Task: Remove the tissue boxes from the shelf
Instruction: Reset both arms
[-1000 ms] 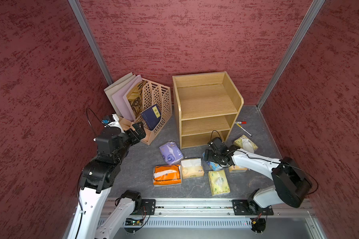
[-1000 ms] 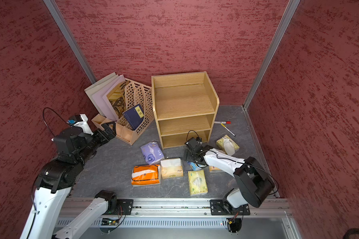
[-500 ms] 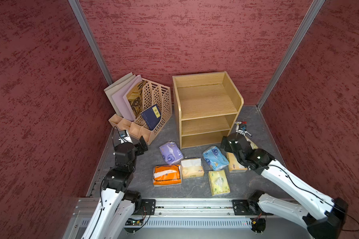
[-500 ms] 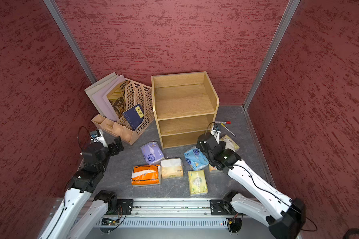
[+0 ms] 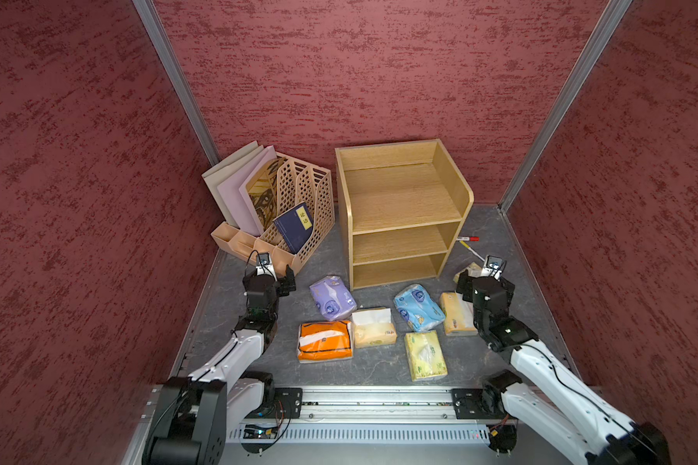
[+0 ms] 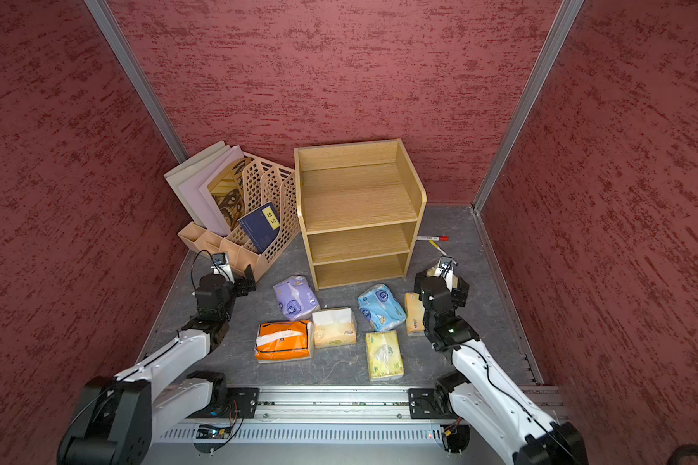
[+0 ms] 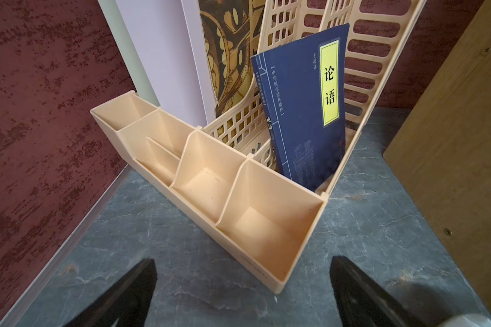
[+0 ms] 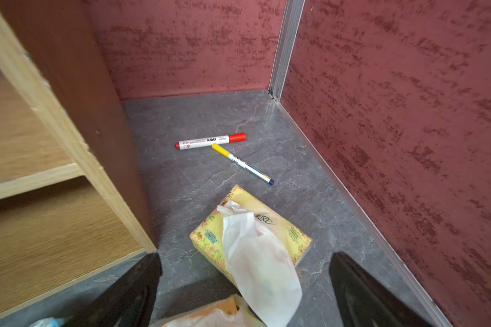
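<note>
Dark red textured walls are enclosing a grey marbled surface (image 5: 375, 368), on which every tissue pack in view is being shown lying, none on the shelf.

Furthest left, the beige file holder (image 5: 299, 193) with its dark blue book (image 5: 295, 227) is being faced by the left arm (image 5: 258, 298). That arm is being held low and folded. The left jaws are being held apart with nothing between them, the holder's front compartments just ahead of them and every pack well off to one side.

The purple pack (image 5: 331, 297), orange pack (image 5: 324, 340) and cream pack (image 5: 373, 328) are being seen flat before the shelf (image 5: 399, 209), all three tiers bare. Removal is therefore being judged complete, the packs spread apart so none leans back against the wood.

The light blue pack (image 5: 418, 306), pale green pack (image 5: 424, 355) and yellow-orange pack (image 5: 454, 318) are lying near one another, the last beside the right arm (image 5: 490, 306). This arm is being held folded, wrist raised, aimed at the back corner. The right jaws are being held wide and empty. A floral yellow pack (image 8: 250, 226) is lying just ahead of them, with a red marker (image 8: 210, 140) and yellow-capped pen (image 8: 243, 163) beyond it.
</note>
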`<state>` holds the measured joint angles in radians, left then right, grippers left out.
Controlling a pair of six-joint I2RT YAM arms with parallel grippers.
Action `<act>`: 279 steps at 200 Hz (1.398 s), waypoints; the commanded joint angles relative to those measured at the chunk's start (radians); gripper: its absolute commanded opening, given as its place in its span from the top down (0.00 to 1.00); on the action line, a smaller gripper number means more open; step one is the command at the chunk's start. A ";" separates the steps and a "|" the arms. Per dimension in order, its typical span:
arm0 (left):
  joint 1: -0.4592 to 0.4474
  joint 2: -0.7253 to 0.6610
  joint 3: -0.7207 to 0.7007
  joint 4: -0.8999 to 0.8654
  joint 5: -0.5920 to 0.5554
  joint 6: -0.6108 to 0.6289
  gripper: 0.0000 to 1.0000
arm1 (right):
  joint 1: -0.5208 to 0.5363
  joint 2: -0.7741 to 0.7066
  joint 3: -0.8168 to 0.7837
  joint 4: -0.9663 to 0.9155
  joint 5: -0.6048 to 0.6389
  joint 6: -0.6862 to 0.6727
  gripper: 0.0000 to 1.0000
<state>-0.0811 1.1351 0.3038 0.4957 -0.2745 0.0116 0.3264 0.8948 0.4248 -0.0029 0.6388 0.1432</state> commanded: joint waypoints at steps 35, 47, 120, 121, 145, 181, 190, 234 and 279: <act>0.015 0.231 0.040 0.329 -0.054 -0.002 0.00 | -0.151 0.318 0.001 0.523 -0.158 -0.133 0.02; 0.013 0.271 0.034 0.380 -0.037 0.006 0.00 | -0.172 0.381 0.005 0.589 -0.185 -0.144 0.02; 0.020 0.344 0.032 0.455 0.029 0.015 0.00 | -0.238 0.576 -0.045 0.870 -0.342 -0.136 0.02; 0.020 0.343 0.032 0.455 0.032 0.014 0.00 | -0.239 0.578 -0.043 0.864 -0.349 -0.137 0.01; 0.071 0.427 0.020 0.557 0.184 0.021 0.00 | -0.259 0.601 -0.034 0.877 -0.421 -0.141 0.02; 0.104 0.403 0.057 0.443 0.219 -0.023 0.00 | -0.297 0.641 -0.102 1.010 -0.451 -0.099 0.02; 0.104 0.402 0.058 0.440 0.217 -0.023 0.00 | -0.297 0.657 -0.105 1.050 -0.450 -0.106 0.02; 0.103 0.402 0.060 0.439 0.214 -0.023 0.00 | -0.296 0.649 -0.074 0.979 -0.458 -0.109 0.02; 0.089 0.405 0.061 0.439 0.202 -0.010 0.00 | -0.295 0.653 -0.062 0.962 -0.480 -0.120 0.02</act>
<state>0.0154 1.5391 0.3481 0.9333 -0.0719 -0.0032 0.0345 1.5444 0.3347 0.9520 0.1928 0.0257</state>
